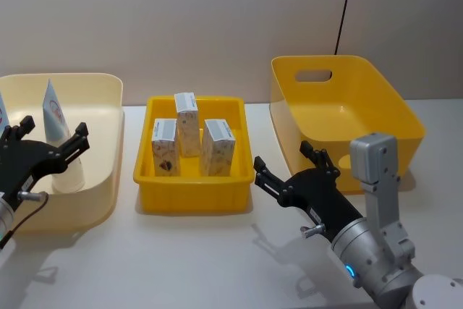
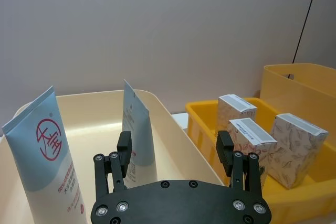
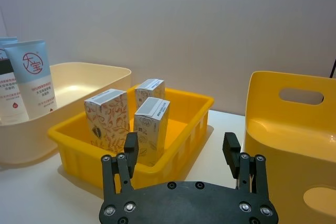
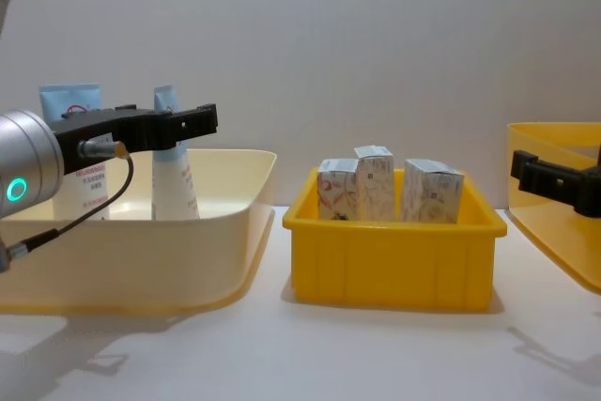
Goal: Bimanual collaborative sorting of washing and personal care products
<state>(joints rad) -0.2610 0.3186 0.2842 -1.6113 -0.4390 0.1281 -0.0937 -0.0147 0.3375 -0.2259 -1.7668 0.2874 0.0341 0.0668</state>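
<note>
White bench (image 1: 217,265), three cartons (image 1: 189,122) unsorted in middle bin (image 1: 194,197); both pincers, left (image 1: 51,151) and right (image 1: 289,171), wide open, empty; next, probably grasp a carton.

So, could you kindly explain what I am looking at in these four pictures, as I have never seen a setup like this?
This is a two-armed robot at a white table, photographed from four cameras at once: one on its head looking down, one on its chest looking across, and one on each wrist.

The black claws are its hands. The left hand is open over the cream bin, which holds two pale-blue tubes standing upright. The right hand is open too, low between the small yellow tray and the big yellow bin. Neither hand holds anything.

Three white cartons stand in the small tray. In each wrist picture, the black plate with two prongs at the bottom is that arm's own hand.
</note>
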